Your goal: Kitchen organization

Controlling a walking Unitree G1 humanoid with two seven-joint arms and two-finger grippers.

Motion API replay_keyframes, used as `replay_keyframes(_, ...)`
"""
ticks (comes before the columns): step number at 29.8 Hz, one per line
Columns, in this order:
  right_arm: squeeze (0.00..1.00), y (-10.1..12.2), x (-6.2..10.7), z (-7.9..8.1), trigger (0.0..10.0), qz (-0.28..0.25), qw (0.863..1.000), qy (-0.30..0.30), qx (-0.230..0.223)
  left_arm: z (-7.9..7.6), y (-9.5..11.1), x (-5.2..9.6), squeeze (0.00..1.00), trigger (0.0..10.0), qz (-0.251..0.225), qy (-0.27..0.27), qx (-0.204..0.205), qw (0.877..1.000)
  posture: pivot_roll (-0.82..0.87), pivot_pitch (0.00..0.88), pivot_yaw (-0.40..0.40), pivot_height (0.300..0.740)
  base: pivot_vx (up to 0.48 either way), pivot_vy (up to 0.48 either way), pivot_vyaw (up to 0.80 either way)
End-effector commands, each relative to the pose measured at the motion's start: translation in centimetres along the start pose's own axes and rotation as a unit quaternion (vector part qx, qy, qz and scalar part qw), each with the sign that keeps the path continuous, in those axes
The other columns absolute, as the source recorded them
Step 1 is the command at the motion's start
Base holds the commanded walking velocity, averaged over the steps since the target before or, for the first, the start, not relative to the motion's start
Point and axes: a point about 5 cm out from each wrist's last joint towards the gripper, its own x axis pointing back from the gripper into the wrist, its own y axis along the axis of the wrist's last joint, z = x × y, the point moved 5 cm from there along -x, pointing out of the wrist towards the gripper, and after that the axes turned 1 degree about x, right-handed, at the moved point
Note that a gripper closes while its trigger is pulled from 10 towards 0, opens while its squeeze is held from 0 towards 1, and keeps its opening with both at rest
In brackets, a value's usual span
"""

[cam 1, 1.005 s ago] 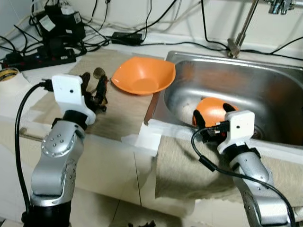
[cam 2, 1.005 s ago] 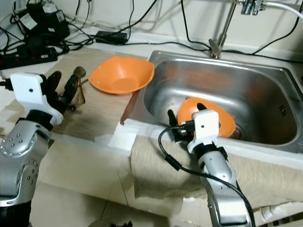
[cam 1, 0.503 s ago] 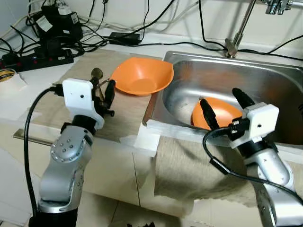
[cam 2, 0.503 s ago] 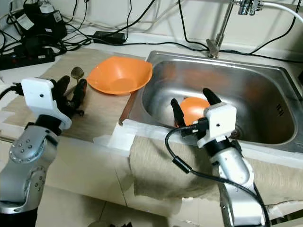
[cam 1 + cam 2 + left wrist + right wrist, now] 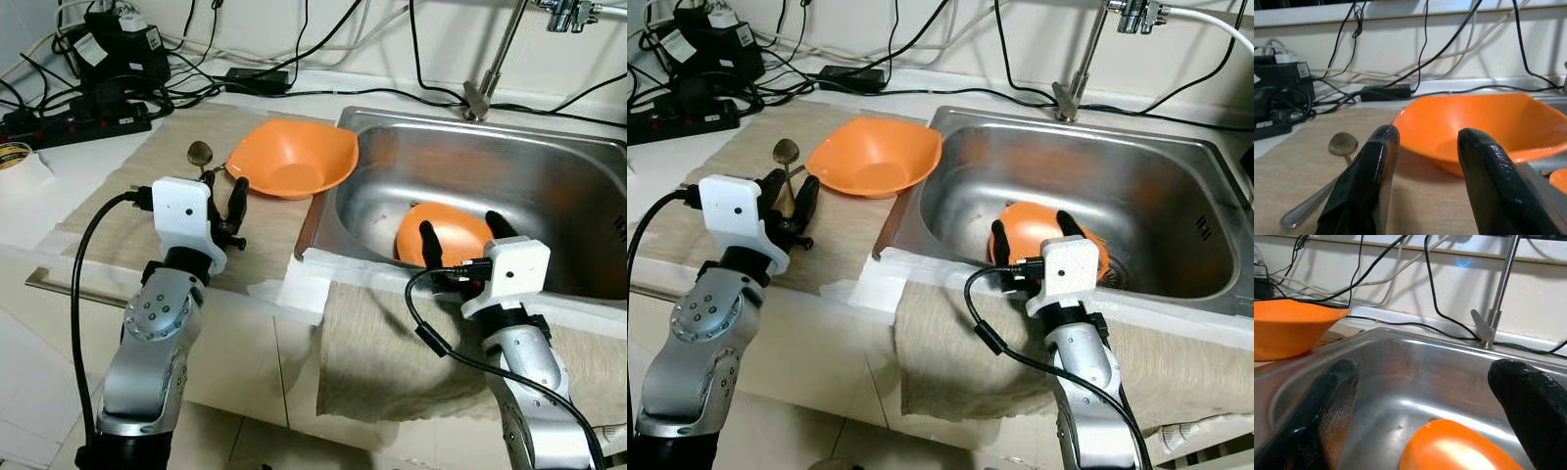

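The right end effector [image 5: 1033, 234] spreads wide and empty over the sink's [image 5: 1176, 157] overturned bowl [image 5: 1029, 223]; the left end effector [image 5: 222, 199] gapes empty, with the spoon [image 5: 1327, 183] lying lengthwise beside it.

Wall [image 5: 343, 29]: pale, plain, crossed by loose black cables [image 5: 294, 44].
Tabletop [image 5: 59, 196]: white, with a beige cloth [image 5: 127, 186] spread on it.
Sink [image 5: 1176, 196]: stainless steel, set into the tabletop; faucet [image 5: 1080, 69] at its back.
Back corner: black power strip [image 5: 78, 122] and adapters.
Floor [image 5: 29, 411]: pale tiles.

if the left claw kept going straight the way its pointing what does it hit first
Most likely the orange bowl on the mat: it sits dead ahead between the left claw's open fingers. The spoon lies off to one side.
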Motion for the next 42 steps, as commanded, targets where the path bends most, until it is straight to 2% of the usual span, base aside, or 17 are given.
replay_keyframes(1, 0.00, 0.7, 0.3, -0.4, 10.0, -0.018, 1.000, -0.012, 0.018, 0.1, -0.4, 0.4, 0.00, 10.0, 0.000, -0.002, -0.007, 1.000, 0.03, 0.000, 0.033, 0.736, 0.000, 0.000, 0.00)
replay_keyframes(3, 0.00, 0.7, 0.6, -0.5, 10.0, -0.020, 0.999, -0.017, 0.034, -0.4, -0.6, 0.6, 0.00, 10.0, -0.002, -0.011, -0.012, 1.000, 0.02, 0.000, 0.037, 0.736, 0.000, 0.000, 0.00)
replay_keyframes(12, 0.00, 0.9, 0.8, -0.7, 10.0, -0.020, 0.998, -0.036, 0.045, -1.1, -1.0, 0.4, 0.00, 10.0, -0.001, -0.022, -0.009, 1.000, 0.00, 0.000, 0.053, 0.736, 0.000, 0.000, 0.00)
replay_keyframes(15, 0.00, 0.8, 1.1, -0.5, 10.0, -0.020, 0.998, -0.038, 0.049, -1.3, -1.2, 0.0, 0.00, 10.0, 0.006, -0.027, -0.015, 1.000, -0.01, 0.000, 0.062, 0.736, 0.000, 0.000, 0.00)
replay_keyframes(22, 0.00, 0.7, 1.6, -0.4, 10.0, -0.017, 0.997, -0.041, 0.055, -1.6, -1.7, -1.5, 0.00, 10.0, 0.033, -0.030, 0.001, 0.999, -0.03, 0.000, 0.073, 0.736, 0.000, 0.000, 0.00)
replay_keyframes(24, 0.00, 0.7, 1.6, -0.5, 10.0, -0.015, 0.997, -0.042, 0.056, -1.5, -2.2, -2.0, 0.00, 10.0, 0.054, -0.021, 0.031, 0.998, -0.04, 0.000, 0.075, 0.736, 0.000, 0.000, 0.00)
replay_keyframes(25, 0.00, 0.7, 1.7, -0.6, 10.0, -0.015, 0.997, -0.042, 0.057, -1.2, -2.7, -2.4, 0.00, 10.0, 0.072, -0.008, 0.063, 0.995, -0.04, 0.000, 0.077, 0.736, 0.000, 0.000, 0.00)
replay_keyframes(28, 0.00, 0.7, 1.6, -0.6, 10.0, -0.015, 0.997, -0.042, 0.058, -0.9, -2.9, -2.7, 0.00, 10.0, 0.082, 0.003, 0.082, 0.993, -0.05, 0.000, 0.078, 0.736, 0.000, 0.000, 0.00)
replay_keyframes(32, 0.00, 0.5, 1.7, -0.5, 10.0, -0.012, 0.997, -0.040, 0.060, -0.2, -3.1, -3.3, 0.00, 10.0, 0.098, 0.032, 0.136, 0.985, -0.05, 0.000, 0.081, 0.736, 0.000, 0.000, 0.00)
replay_keyframes(34, 0.00, 0.5, 1.7, -0.4, 10.0, -0.012, 0.997, -0.039, 0.061, -0.1, -3.1, -3.4, 0.00, 10.0, 0.099, 0.033, 0.140, 0.985, -0.05, 0.000, 0.081, 0.736, 0.000, 0.000, 0.00)
replay_keyframes(38, 0.00, 0.3, 1.8, -0.3, 10.0, -0.007, 0.998, -0.034, 0.060, 0.3, -4.0, -3.5, 0.00, 10.0, 0.133, 0.062, 0.214, 0.966, -0.05, 0.000, 0.080, 0.736, 0.000, 0.000, 0.00)
replay_keyframes(41, 0.00, 0.2, 1.8, -0.2, 10.0, -0.005, 0.998, -0.032, 0.061, 0.4, -4.4, -3.5, 0.00, 10.0, 0.145, 0.072, 0.238, 0.958, -0.05, 0.000, 0.077, 0.736, 0.000, 0.000, 0.00)
replay_keyframes(42, 0.00, 0.2, 1.8, -0.2, 10.0, -0.005, 0.998, -0.031, 0.061, 0.6, -4.8, -3.5, 0.00, 10.0, 0.154, 0.081, 0.258, 0.950, -0.05, 0.000, 0.077, 0.736, 0.000, 0.000, 0.00)
